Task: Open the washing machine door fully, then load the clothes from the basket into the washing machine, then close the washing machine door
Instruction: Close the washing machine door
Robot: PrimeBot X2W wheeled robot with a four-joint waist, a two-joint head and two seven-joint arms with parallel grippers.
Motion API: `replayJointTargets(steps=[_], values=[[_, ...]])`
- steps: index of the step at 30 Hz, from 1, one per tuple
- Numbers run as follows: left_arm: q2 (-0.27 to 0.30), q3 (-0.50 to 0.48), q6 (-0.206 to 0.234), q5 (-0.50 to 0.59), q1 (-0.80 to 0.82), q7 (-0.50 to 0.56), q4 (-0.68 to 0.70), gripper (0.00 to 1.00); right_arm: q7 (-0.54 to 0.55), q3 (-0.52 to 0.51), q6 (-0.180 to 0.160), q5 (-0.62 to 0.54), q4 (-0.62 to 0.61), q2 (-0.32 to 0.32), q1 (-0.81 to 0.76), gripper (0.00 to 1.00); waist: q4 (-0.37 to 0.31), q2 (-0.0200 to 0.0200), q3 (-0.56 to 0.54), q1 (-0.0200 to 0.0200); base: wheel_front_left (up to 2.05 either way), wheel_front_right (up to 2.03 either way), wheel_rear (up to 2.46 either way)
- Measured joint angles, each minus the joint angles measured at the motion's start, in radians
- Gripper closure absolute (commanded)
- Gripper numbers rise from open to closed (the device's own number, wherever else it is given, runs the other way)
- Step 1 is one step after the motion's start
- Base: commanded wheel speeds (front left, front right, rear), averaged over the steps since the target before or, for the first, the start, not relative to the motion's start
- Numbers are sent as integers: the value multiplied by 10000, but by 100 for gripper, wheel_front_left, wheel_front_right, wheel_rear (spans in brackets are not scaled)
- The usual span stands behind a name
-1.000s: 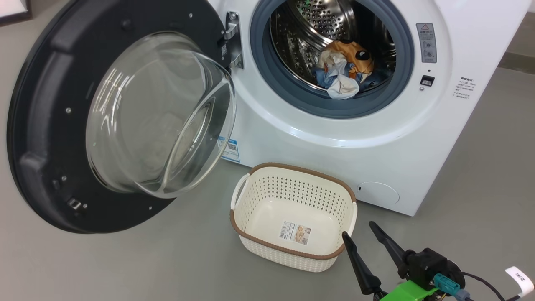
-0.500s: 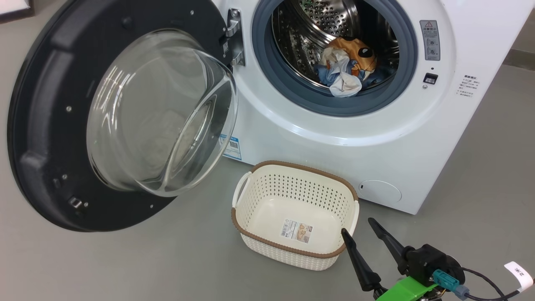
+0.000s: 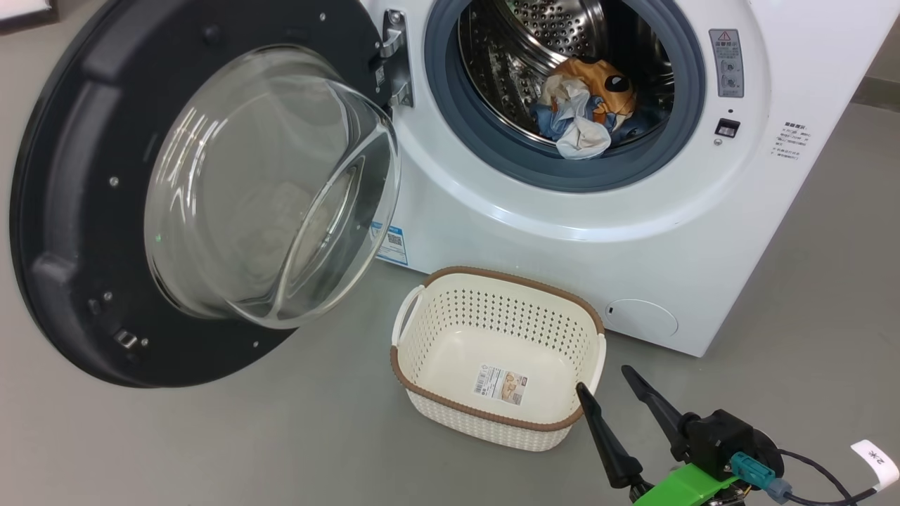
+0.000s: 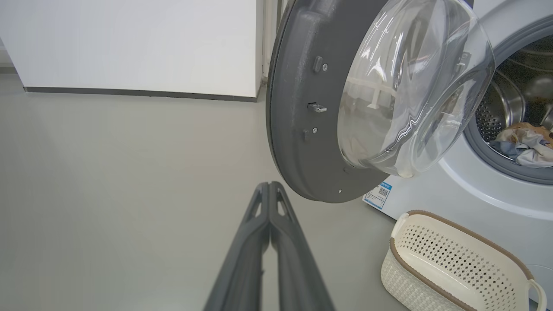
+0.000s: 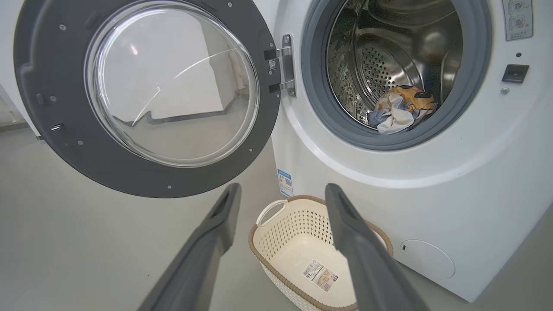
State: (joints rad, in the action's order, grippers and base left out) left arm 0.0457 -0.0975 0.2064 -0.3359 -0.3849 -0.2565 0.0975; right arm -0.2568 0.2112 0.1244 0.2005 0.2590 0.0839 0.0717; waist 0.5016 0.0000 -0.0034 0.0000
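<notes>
There is one washer [image 3: 562,232], with one door [image 3: 70,211], one glass bowl [image 3: 267,190], one hinge [image 3: 392,56], one drum [image 3: 534,42], one gasket [image 3: 450,105], one filter cap [image 3: 642,318], one blue sticker [image 3: 389,244] and one grey warning label [image 3: 725,63]. There is one basket [image 3: 492,432] with two handles [image 3: 403,318] and one label [image 3: 500,384], and one bundle of clothes [image 3: 587,112] whose pieces are too tangled to count. There are two grippers, a left gripper [image 4: 269,185] and a right gripper [image 3: 602,378], each with two fingers [image 5: 203,250], four fingers in all

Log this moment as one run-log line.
door open | clothes in drum | basket empty | left pincer shut | right pincer open | next: close door
</notes>
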Motion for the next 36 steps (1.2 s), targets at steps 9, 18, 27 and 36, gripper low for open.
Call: replayJointTargets(steps=[9, 18, 27, 36], values=[[-23, -1231, -859, -92, 650, 0, -61, 100, 0, -180, 0, 35, -61, -12, -9, 0, -33, 0, 85, 0, 0, 0, 0], [-29, -2807, -2113, -100, 2283, -2, -514, 100, 0, -291, 0, 44, -146, -8, -19, 0, -62, 0, 215, 0, 0, 0, 0], [558, -3599, -2746, -468, 3926, -2, -1542, 100, 0, -313, 0, 44, -221, 4, -32, 0, -96, 0, 378, 0, 0, 0, 0], [1561, -4406, -3168, -2598, 6003, 268, -3590, 100, 0, -301, 0, 138, -274, 211, -8, 0, -367, 0, 859, 0, 0, 0, 0]])
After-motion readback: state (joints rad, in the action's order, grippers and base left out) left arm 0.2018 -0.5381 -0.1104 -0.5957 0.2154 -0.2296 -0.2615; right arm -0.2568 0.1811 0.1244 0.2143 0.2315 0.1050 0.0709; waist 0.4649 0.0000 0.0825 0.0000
